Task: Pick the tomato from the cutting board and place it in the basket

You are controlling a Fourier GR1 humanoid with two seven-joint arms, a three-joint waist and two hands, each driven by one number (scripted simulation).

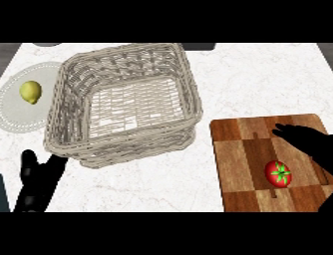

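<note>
The tomato (278, 173), on the cutting board (236, 149) just beside the spread, empty right hand (318, 145), looks light, smooth and bruisable, best cupped around its round middle.

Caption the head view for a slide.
Right robot hand open above the tomato on the cutting board, wicker basket waiting empty.

I see a red, green-topped tomato (278, 173) on the striped brown cutting board (243, 149), beside it a pale woven basket (74, 144).
</note>
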